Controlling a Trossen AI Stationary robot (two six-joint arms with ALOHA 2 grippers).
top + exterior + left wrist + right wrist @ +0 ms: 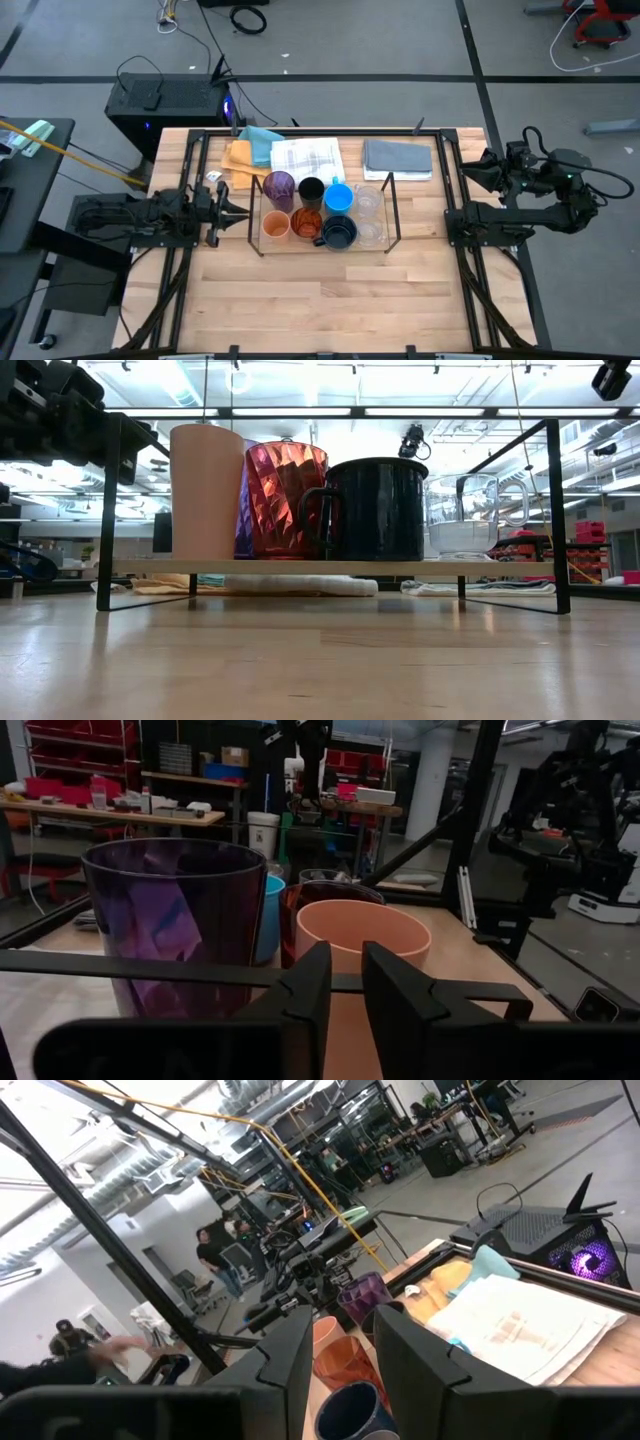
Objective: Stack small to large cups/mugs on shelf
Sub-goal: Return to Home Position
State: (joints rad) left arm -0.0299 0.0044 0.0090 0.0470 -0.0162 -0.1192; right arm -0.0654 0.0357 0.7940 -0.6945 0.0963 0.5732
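Nearest us, the left gripper, fingers narrowly apart and empty, faces cups on the shelf; we find the right gripper well apart, fingers parted, empty.

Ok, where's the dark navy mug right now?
In the high view the dark navy mug stands in the shelf's front row, between the orange faceted glass on its left and a clear glass on its right.

Grey floor, red shelving, ceiling strip lights
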